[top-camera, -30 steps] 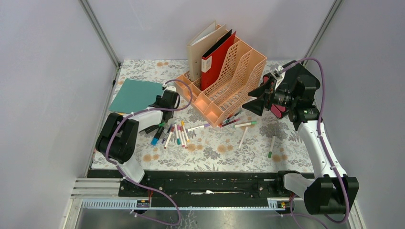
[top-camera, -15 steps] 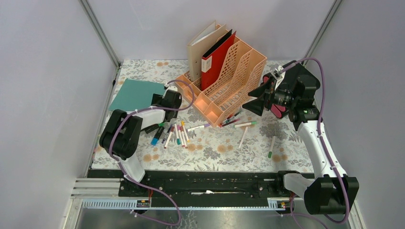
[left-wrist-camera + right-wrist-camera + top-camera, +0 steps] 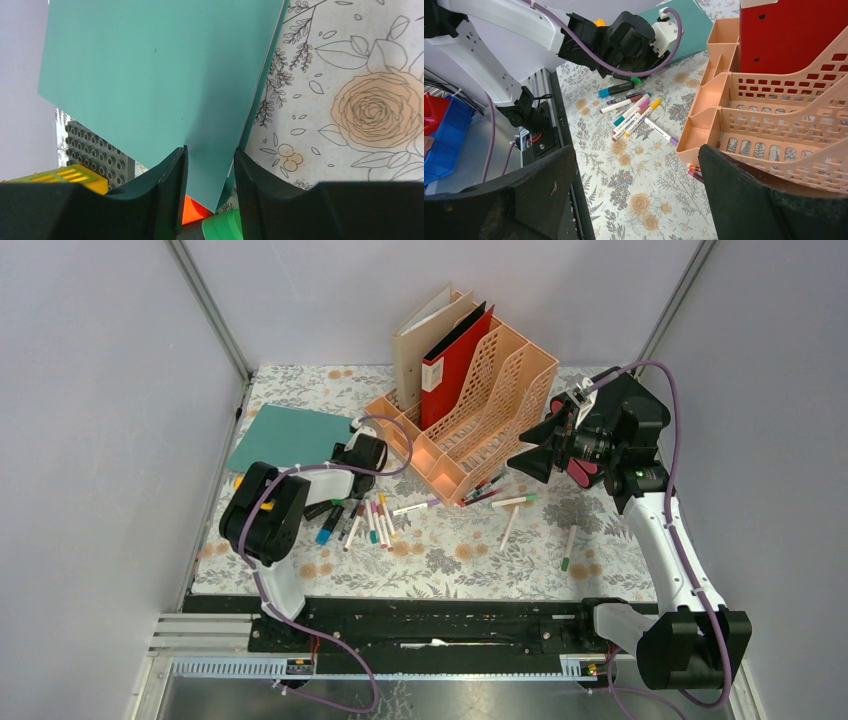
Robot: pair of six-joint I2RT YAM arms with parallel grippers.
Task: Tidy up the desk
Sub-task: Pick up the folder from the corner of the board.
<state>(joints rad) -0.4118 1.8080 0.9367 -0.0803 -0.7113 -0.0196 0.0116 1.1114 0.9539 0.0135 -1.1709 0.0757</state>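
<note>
The desk (image 3: 480,550) carries a floral cloth. A teal folder (image 3: 285,437) lies flat at its back left. My left gripper (image 3: 342,446) is at the folder's near right corner. In the left wrist view its jaws (image 3: 210,150) stand part-way open, with the folder (image 3: 165,75) corner lying in the gap and not pinched. My right gripper (image 3: 532,458) hovers wide open and empty beside the right side of the peach file rack (image 3: 480,410). From the right wrist view the gripper (image 3: 636,150) looks across the table at the markers, the rack and the left arm. Several markers (image 3: 365,520) lie scattered left of centre.
The rack holds a red binder (image 3: 450,370) and a beige folder (image 3: 415,340). Pens (image 3: 485,488) stick out under its front, and three lie loose to the right (image 3: 510,523). A grey studded plate (image 3: 95,150) and a yellow block (image 3: 65,176) sit by the teal folder. Grey walls close three sides.
The left arm has swung right and forward, its elbow now nearer the markers. Its gripper stays at the folder's corner. The right arm has not moved.
</note>
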